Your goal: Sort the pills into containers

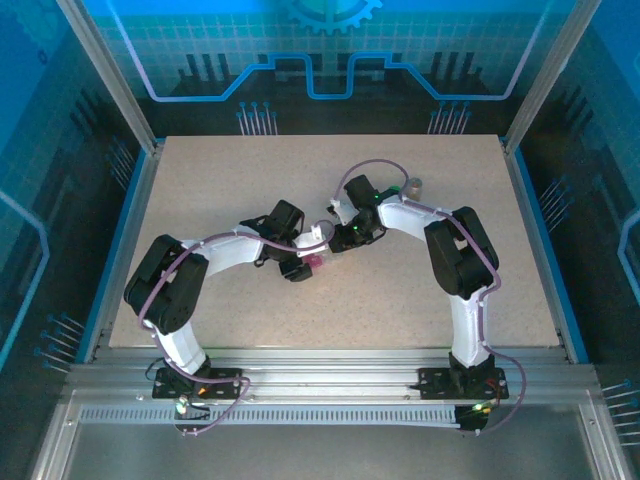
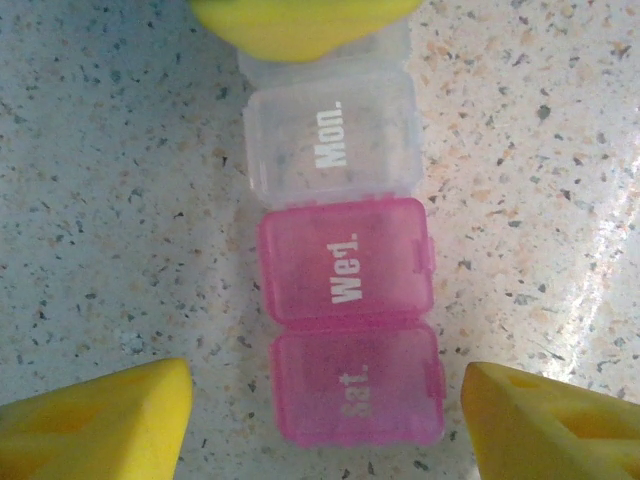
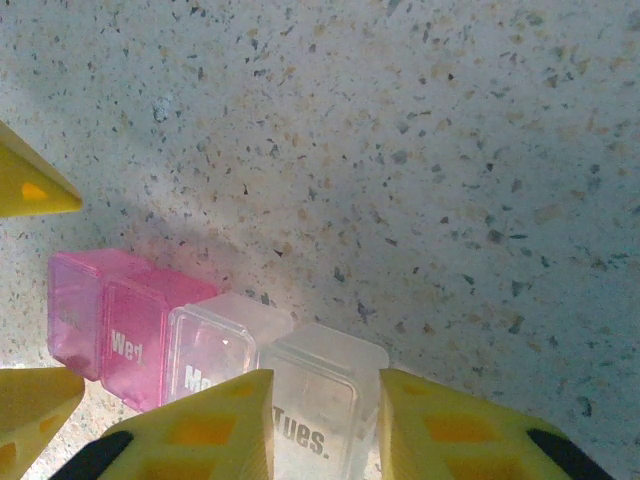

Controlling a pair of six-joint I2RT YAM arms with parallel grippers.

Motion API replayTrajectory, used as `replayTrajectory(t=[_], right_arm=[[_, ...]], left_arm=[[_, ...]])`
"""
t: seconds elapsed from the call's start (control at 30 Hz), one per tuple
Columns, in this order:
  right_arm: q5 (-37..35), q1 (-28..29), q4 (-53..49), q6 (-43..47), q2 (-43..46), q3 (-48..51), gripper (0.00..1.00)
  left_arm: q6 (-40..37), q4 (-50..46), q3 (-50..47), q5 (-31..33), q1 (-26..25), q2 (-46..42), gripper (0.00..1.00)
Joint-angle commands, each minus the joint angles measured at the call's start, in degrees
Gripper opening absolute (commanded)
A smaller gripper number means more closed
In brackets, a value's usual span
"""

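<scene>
The containers are small day-marked pill boxes in a row on the speckled table: clear "Tues." (image 3: 315, 410), clear "Mon." (image 2: 330, 140), pink "Wed." (image 2: 345, 262) and pink "Sat." (image 2: 358, 385). My left gripper (image 2: 325, 415) is open, its yellow fingers (image 2: 100, 420) standing apart on either side of the Sat. box without touching it. My right gripper (image 3: 325, 425) is closing on the Tues. box, a finger on each side. In the top view the two grippers meet over the row (image 1: 318, 248) at mid-table. The pills are out of view.
A small greyish vial (image 1: 414, 185) stands alone behind the right arm, toward the back of the table (image 1: 250, 170). One right-gripper finger (image 2: 300, 20) reaches into the top of the left wrist view. Blue rails edge the table left and right.
</scene>
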State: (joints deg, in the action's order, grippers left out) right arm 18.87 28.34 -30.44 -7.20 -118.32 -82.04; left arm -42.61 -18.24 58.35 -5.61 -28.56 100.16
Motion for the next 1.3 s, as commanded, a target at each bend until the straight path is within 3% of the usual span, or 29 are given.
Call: replayTrajectory(t=[0.0,0.3,0.7,0.9,1.27], right_arm=[[-4.11,0.31,-3.84,1.56,-3.93,0.86,0.3],[-4.72,0.62,-4.41,1.99,-4.11,0.48,0.3],[-6.46,1.28,-5.51,2.56,-5.56,-0.04,0.28],[-7.98,1.41,-5.99,2.94,-5.95,-0.13,0.28],[-16.49,3.13,-8.76,3.42,-7.54,-1.04,0.26]], left_arm=[[-1.77,-2.21,0.01,0.66,0.31,0.08,0.73],[-1.98,-1.19,0.8,1.91,0.24,1.06,0.7],[-0.2,-3.49,3.44,-1.03,0.12,3.01,0.66],[-0.85,-5.49,4.46,-1.97,0.37,3.34,0.53],[1.93,-11.69,8.34,-10.26,4.6,2.58,0.37]])
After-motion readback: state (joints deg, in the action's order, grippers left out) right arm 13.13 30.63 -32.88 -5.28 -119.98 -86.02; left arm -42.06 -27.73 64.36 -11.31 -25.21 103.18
